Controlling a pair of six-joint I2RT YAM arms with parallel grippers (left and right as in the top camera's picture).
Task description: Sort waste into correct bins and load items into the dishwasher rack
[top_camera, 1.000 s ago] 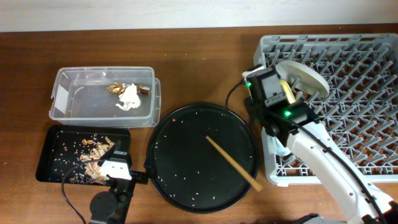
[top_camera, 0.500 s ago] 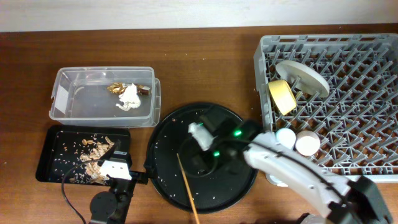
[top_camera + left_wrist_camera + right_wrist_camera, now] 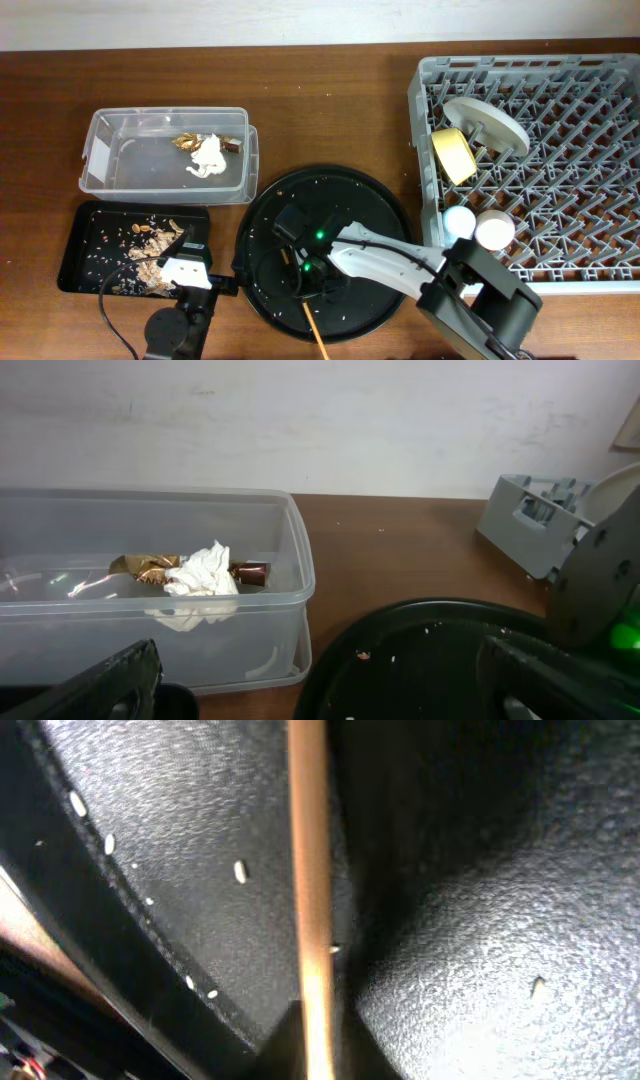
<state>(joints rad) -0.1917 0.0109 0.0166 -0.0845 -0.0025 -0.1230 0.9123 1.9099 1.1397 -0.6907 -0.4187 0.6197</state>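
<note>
Brown wooden table (image 3: 330, 110): by its front edge my right gripper (image 3: 305, 275) hung over the chopstick (image 3: 314, 332); pinched or not, I couldn't tell. I'd grip mid-length and lift level.

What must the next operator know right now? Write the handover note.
Left gripper: open, at the right end of the black rectangular tray.
Right gripper: down on the round black tray, over a chopstick; grip unconfirmed.
Done: napkin and foil wrapper in the clear tub; food scraps in the rectangular tray; plate, yellow bowl and two cups in the rack.
Left: rack that chopstick; the second is not in view.
</note>
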